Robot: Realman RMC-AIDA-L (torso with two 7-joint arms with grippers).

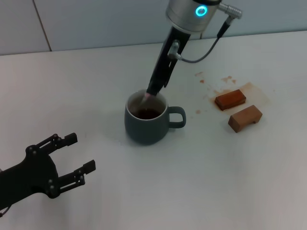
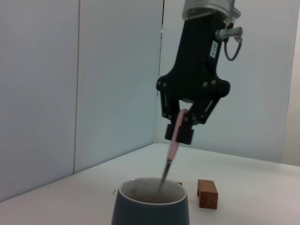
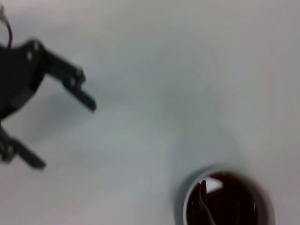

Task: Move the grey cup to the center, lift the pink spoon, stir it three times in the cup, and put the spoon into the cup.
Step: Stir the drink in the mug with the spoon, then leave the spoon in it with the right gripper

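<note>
The grey cup (image 1: 146, 122) stands near the middle of the table, handle to the right, with dark brown liquid inside. My right gripper (image 1: 152, 91) hangs above its rim and is shut on the pink spoon (image 1: 145, 98), which slants down into the liquid. In the left wrist view the right gripper (image 2: 183, 127) holds the spoon's pink handle (image 2: 174, 143) above the cup (image 2: 151, 208). In the right wrist view the spoon's bowl (image 3: 202, 199) sits in the cup (image 3: 229, 199). My left gripper (image 1: 76, 155) is open and empty, low at the table's front left.
Two brown wooden blocks (image 1: 230, 99) (image 1: 245, 118) lie right of the cup beside brown stains. One block also shows in the left wrist view (image 2: 207, 193). A pale wall runs along the table's far edge.
</note>
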